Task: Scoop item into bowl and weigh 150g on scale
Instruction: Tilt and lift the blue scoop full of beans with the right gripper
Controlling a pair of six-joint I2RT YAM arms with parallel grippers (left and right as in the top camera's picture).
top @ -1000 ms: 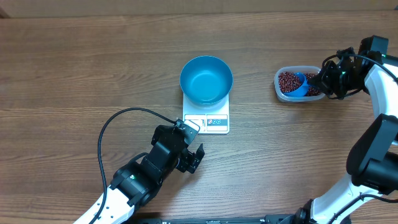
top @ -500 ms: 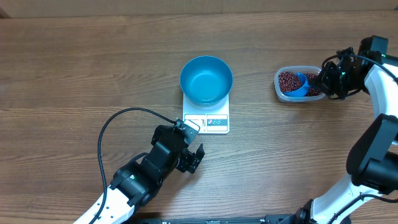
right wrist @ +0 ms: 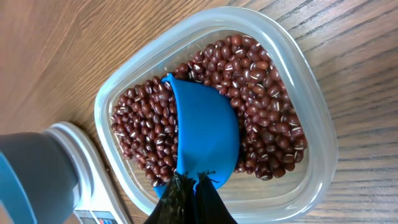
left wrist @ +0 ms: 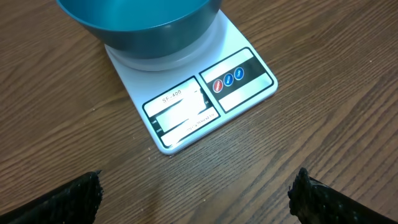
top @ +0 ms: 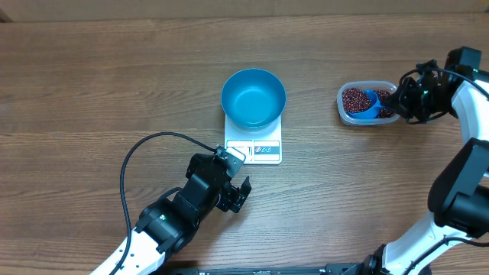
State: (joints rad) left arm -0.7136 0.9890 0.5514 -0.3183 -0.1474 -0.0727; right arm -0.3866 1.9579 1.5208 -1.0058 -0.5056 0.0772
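Since little has shifted, right gripper (right wrist: pixel 190 188) stays clamped on small blue plastic scoop (right wrist: pixel 205 138) among dark red beans (right wrist: pixel 267 99) at three o'clock; left gripper (left wrist: pixel 198 202) gapes; round blue bowl (top: pixel 253 99) unfilled

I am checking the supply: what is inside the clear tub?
Dark red beans and the blue scoop, gripped by the right hand. The tub floor and beans under the scoop are covered.

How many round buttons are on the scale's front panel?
3, in one row beside the display window of the scale: a red button nearest the window, a blue button in the middle, a second blue button at the far end. None hidden.
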